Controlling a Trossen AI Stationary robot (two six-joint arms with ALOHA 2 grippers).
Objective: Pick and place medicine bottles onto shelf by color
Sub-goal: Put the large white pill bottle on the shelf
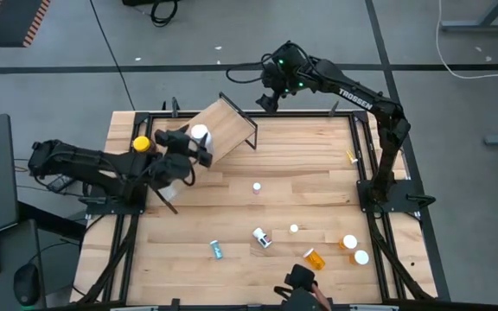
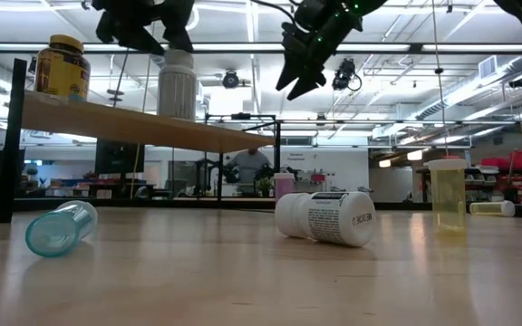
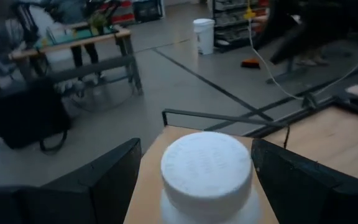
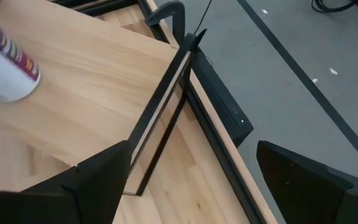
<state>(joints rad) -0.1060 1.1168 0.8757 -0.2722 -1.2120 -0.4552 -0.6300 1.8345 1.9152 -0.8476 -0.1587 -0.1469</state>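
The shelf (image 1: 229,123) stands at the table's far left, a plywood board on a black frame. On it stand an amber jar with a yellow lid (image 2: 62,67) and a white-capped bottle (image 3: 207,167). My left gripper (image 1: 193,145) is open at the shelf. Its fingers (image 3: 107,180) stand on either side of the white cap with a gap at each side. My right gripper (image 1: 269,99) hangs open in the air above the shelf's far right end (image 4: 166,81), with nothing between its fingers. Other medicine bottles lie on the table's near half.
On the near half of the table are a teal vial (image 1: 217,250), a white bottle on its side (image 1: 262,238), orange vials (image 1: 316,257) (image 1: 349,243) and small white caps (image 1: 294,229) (image 1: 257,187). A dark object (image 1: 301,279) sits at the near edge.
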